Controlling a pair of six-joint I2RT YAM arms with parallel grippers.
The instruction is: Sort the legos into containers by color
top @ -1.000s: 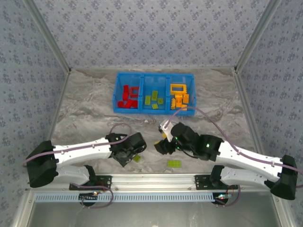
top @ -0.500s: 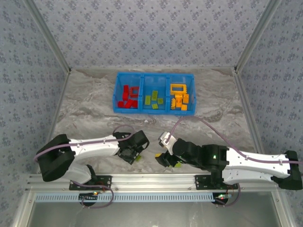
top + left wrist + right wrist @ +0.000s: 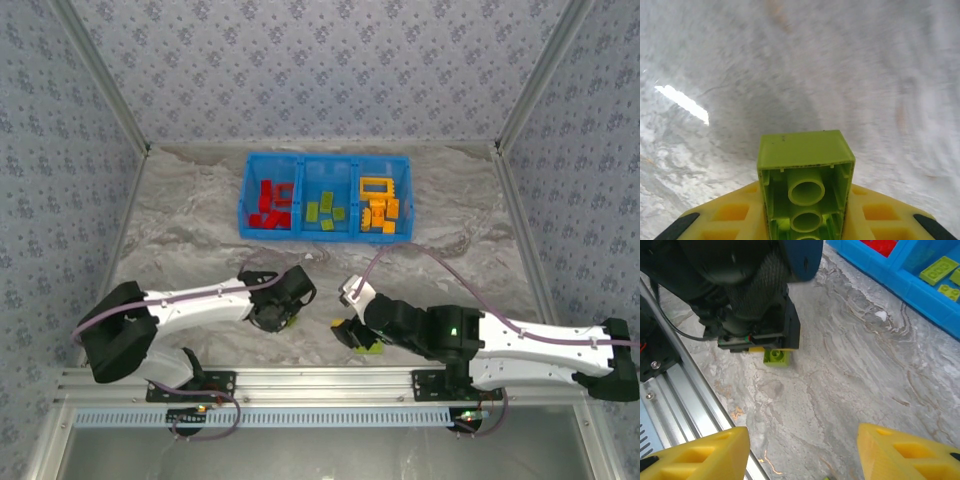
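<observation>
The left arm's fingers (image 3: 730, 216) clamp both sides of a lime green brick (image 3: 802, 150) low on the marble tabletop (image 3: 190, 230), well to the near side of the blue tray (image 3: 245, 200), probably to carry it to the middle compartment, where the green bricks lie. The right arm's fingers (image 3: 700, 455) stand wide apart and empty over a second green brick (image 3: 370, 348), also on the tray's near side. The way to the tray looks free, but the arms are close enough to clash.
</observation>
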